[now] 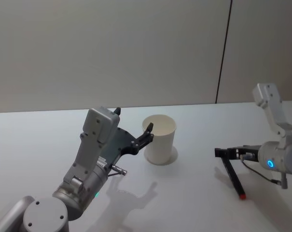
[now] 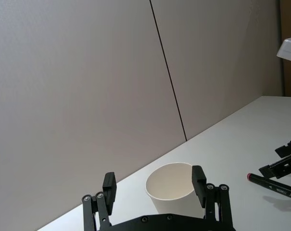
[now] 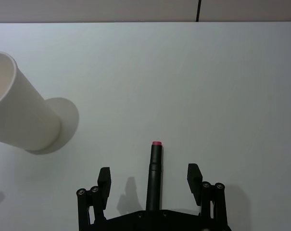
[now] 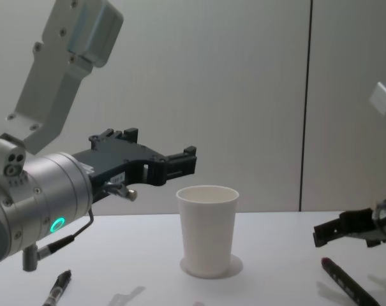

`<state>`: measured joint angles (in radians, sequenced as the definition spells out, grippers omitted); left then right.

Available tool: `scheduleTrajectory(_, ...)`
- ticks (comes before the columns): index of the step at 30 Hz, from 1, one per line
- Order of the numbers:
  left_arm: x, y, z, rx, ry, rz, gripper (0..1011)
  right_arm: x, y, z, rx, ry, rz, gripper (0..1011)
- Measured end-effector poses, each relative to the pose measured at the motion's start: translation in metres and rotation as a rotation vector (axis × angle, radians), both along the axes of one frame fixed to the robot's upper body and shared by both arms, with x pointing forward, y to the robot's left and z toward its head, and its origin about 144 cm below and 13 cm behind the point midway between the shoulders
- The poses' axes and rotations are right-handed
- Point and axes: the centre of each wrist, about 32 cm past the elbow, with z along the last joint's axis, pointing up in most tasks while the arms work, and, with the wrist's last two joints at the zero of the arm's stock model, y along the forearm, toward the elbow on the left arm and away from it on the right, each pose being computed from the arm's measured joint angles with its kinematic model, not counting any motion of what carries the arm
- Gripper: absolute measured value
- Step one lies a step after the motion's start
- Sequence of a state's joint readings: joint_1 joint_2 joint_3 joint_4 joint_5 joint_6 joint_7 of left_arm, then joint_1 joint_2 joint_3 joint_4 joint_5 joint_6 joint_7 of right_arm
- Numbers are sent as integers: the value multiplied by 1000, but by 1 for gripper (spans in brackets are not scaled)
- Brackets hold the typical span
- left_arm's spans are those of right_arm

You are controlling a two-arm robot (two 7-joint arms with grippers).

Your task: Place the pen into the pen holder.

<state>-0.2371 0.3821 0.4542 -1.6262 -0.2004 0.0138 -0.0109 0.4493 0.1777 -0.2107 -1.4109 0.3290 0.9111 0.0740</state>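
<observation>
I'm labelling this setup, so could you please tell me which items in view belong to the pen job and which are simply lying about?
Job: pen holder (white cup, upright); red-tipped pen lying on the table; right pincer, open over that pen; left pincer, open, near the cup's rim.
Lying about: small dark pen-like item on the table, at the robot's left.

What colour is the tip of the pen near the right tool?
Pinkish red, on a black pen; the right wrist view shows it best.
</observation>
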Motion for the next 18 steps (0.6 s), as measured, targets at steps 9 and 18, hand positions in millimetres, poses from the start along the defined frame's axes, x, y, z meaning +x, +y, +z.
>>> scheduleTrajectory(9,0,0,0,0,0,0,1004,11,1,-2,-12,28,5,1001)
scheduleTrajectory(18,0,0,0,0,0,0,1004,25,4,-4,-27,60,17,1001)
